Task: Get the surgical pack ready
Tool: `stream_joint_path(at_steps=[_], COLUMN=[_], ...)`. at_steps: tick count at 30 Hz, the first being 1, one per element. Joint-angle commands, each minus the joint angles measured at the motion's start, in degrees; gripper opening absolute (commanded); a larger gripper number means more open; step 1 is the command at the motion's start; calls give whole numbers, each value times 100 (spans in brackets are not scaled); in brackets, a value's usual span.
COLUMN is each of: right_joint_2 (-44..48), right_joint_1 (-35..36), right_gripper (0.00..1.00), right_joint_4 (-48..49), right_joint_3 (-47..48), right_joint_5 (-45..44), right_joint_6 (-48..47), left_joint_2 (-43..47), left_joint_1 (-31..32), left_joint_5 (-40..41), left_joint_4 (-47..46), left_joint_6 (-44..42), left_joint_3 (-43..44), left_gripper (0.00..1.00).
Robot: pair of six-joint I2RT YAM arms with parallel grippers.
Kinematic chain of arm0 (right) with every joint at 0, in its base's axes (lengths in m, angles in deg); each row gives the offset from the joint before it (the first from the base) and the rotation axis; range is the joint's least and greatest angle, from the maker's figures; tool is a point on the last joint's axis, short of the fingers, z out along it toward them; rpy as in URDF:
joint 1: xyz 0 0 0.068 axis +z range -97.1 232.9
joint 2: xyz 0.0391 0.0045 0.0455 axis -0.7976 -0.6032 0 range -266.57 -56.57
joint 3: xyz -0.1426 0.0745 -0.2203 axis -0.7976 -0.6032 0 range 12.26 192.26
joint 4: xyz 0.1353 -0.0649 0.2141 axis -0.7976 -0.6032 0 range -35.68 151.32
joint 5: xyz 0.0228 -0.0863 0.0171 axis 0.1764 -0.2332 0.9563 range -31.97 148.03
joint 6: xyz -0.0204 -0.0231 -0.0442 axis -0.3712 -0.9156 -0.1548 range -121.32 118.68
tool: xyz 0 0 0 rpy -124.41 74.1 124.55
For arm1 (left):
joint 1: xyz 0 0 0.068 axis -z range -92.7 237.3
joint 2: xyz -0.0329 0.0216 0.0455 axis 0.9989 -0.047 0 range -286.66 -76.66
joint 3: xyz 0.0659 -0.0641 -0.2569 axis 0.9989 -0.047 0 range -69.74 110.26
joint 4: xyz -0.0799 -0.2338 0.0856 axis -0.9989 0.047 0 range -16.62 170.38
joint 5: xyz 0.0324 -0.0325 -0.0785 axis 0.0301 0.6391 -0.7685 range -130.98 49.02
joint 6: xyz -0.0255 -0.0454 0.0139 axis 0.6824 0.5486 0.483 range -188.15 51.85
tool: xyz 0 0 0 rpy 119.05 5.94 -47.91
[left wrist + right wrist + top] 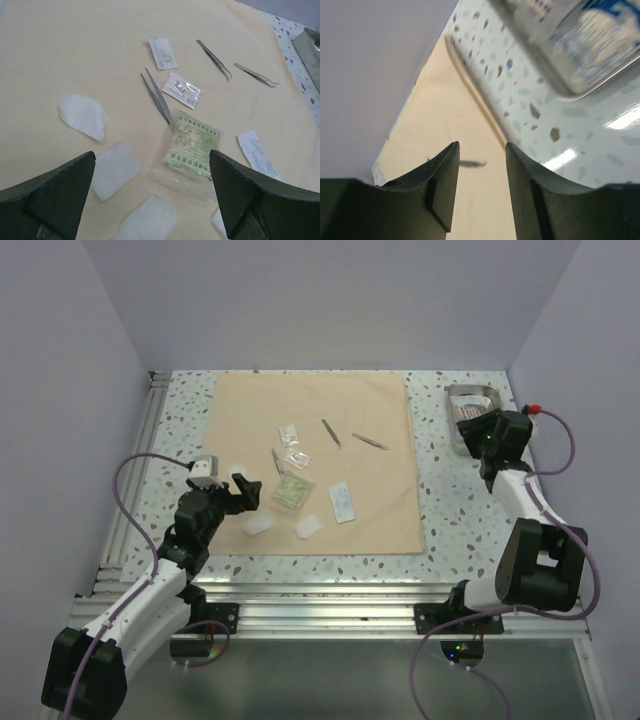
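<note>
Since the jaws of the left gripper (152, 155) and right gripper (481, 150) gape empty, the right should pinch the long white packet at the right of the cloth. Lift it.

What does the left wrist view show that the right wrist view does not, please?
Only left wrist: the open left claw, a green sachet, clear sachets and white gauze pads. Only right wrist: the open, empty right claw. Both: the tan cloth, a thin metal instrument on it, and the steel tray, just its edge in the left view.
</note>
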State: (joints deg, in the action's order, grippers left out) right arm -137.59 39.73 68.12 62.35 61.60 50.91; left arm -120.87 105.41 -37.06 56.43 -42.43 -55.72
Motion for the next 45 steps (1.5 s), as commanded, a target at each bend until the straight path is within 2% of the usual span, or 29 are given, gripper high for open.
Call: stream_joint_path(at_steps=[1,4,7,8,12,15,18,23,27,30,33,36,37,40,45], right_joint_2=[262,17,-317,-501,-907,-1249,-1687,-2137,-2488,-2708,-2893,-2938,-2912,-2737,-2323], right_joint_1=[752,1270,2025,2490,3450,4206,4654,5271,5474,5571,5571,5580,5571,5571,5518], right_gripper=[47,48,49,50,62,65,67,74,74,72,63,52,44,37,36], right_joint_4=[-259,-364,-1004,-1389,-2156,-2456,-2886,-3475,-3634,-3722,-3740,-3722,-3704,-3652,-3660], right_joint_3=[-104,-26,325,474,827,1151,1459,2013,2198,2312,2348,2339,2330,2278,2392], right_joint_5=[582,1188,1418,1322,427,-110,-592,-1586,-1781,-1773,-1615,-1588,-1588,-1605,-1991], right_joint_6=[-669,-1054,-1695,-1994,-2453,-2656,-2788,-2973,-2990,-3034,-3052,-3026,-3025,-2990,-2973], left_joint_2=[0,-18,-53,-62,-88,-97,-123,-106,-106,-114,-115,-123,-123,-115,-62], left_joint_1=[44,44,44,52,52,61,61,61,70,70,70,70,70,70,70], left_joint_5=[135,100,47,30,-23,-23,-41,-41,-49,-50,-41,-23,-14,3,21], left_joint_4=[-45,-54,-72,-89,-98,-98,-98,-80,-72,-72,-72,-63,-63,-54,-45], left_joint_6=[-146,-146,-128,-119,-111,-111,-111,-111,-111,-111,-111,-119,-119,-119,-137], left_joint_3=[224,224,224,233,250,250,250,259,259,268,268,268,277,268,250], left_gripper=[100,100,100,100,100,100,100,100,100,100,100,100,100,100,100])
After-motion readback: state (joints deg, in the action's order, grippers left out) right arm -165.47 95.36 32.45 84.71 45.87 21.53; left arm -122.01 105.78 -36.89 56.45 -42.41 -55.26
